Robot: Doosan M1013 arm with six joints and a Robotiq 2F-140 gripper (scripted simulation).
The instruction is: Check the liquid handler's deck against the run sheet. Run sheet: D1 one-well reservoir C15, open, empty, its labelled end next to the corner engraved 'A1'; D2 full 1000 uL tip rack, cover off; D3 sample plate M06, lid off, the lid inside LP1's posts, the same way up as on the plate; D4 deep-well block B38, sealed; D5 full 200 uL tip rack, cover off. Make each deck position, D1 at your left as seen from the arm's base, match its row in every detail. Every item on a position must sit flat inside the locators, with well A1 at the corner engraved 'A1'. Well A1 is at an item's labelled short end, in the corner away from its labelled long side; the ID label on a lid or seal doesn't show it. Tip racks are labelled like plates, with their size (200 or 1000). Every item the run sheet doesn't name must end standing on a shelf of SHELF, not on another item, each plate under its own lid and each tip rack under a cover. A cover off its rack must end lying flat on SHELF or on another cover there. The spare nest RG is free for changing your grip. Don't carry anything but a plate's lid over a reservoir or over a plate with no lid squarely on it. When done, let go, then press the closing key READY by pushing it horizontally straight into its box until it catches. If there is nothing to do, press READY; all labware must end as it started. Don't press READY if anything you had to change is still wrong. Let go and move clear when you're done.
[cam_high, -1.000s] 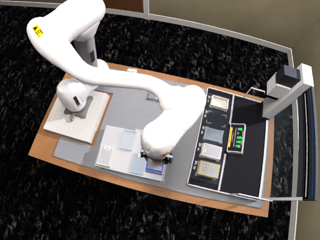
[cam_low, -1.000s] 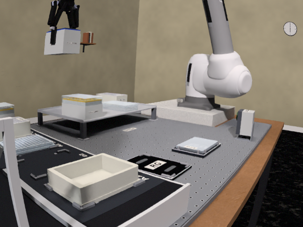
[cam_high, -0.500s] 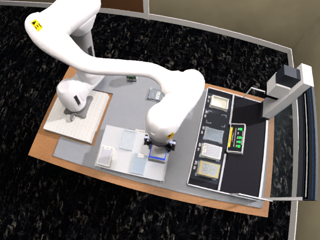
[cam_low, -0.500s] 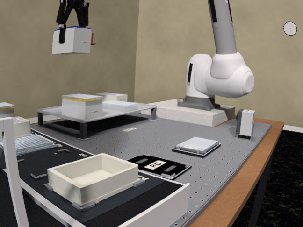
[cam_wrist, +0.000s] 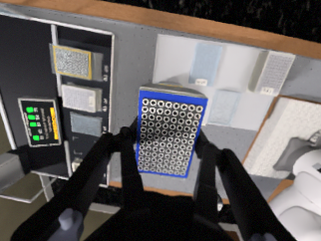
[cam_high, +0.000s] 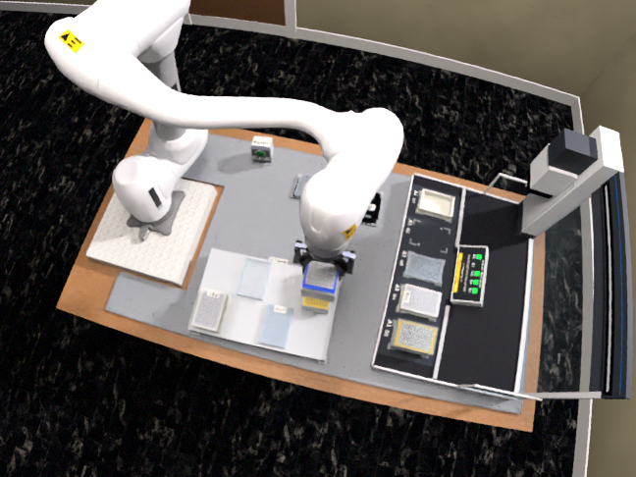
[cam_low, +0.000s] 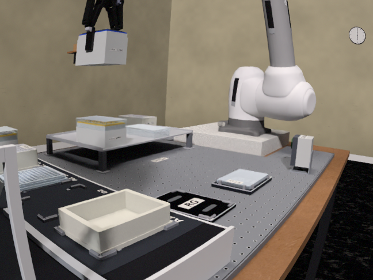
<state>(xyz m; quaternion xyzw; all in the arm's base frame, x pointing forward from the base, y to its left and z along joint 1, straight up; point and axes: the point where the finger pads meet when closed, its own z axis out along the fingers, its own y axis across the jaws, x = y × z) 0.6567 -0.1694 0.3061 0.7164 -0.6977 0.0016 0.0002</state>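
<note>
My gripper (cam_high: 322,262) is shut on a blue-rimmed tip rack (cam_high: 321,277) with no cover, gripping its long sides. It holds the rack high in the air over the right end of the shelf (cam_high: 261,302). The same rack shows in the side view (cam_low: 101,48) and the wrist view (cam_wrist: 170,130), where its tip holes face up. On the deck the reservoir (cam_high: 435,203) sits in one end position and the position beside it (cam_high: 430,237) is empty. Then follow a clear plate (cam_high: 424,268), a white block (cam_high: 420,300) and a yellow-rimmed tip rack (cam_high: 414,336).
A yellow-banded rack (cam_low: 100,131) stands on the shelf below the held one, with two pale covers (cam_high: 253,277) (cam_high: 276,325) and a white labelled item (cam_high: 209,309). A lid lies in the lid park (cam_low: 242,179). The RG nest (cam_low: 196,205) is empty. The READY box (cam_low: 303,152) stands near the arm's base.
</note>
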